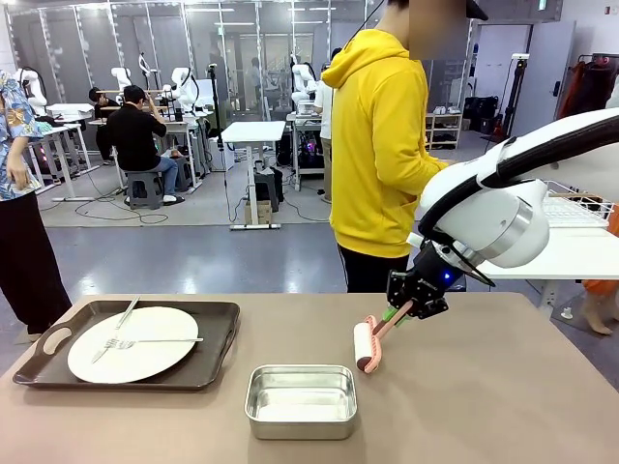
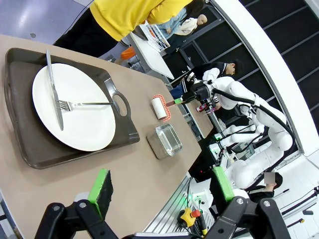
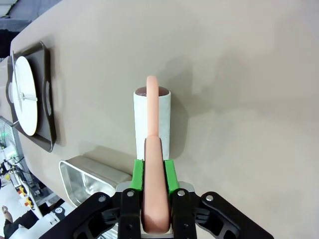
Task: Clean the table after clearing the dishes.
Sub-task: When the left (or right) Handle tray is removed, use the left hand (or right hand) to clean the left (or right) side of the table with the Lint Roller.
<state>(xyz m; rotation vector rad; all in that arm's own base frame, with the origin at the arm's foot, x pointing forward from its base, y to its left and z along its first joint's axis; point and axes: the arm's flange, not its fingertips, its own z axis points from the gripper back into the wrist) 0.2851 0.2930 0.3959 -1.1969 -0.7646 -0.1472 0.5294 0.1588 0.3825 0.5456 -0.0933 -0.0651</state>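
- The lint roller with a pink handle and a white cylindrical roll [image 1: 364,346] is clamped by its handle between the green pads of the right gripper [image 1: 397,314]. The roll is held low over the wide matte tan-brown table [image 1: 484,406], just beyond the small rectangular steel pan [image 1: 300,428].
- The roll appears tilted, with its lower end at the surface; full contact cannot be confirmed.
- The step in hand is judged to be rolling the tabletop clean. The roll is best laid flat, so that its whole length is pressed evenly.
- Strokes are best made across the roll's long axis, in overlapping lanes, and the pan's rim is to be avoided.
- The left gripper [image 2: 162,186] is held with its jaws wide apart and nothing between them, over the tray's end of the table.
- One large round white plate [image 1: 135,348] with a silver fork and knife lies on a dark brown rectangular tray [image 1: 221,324] at the table's left. Clearing is therefore judged unfinished, and that patch cannot be rolled yet.
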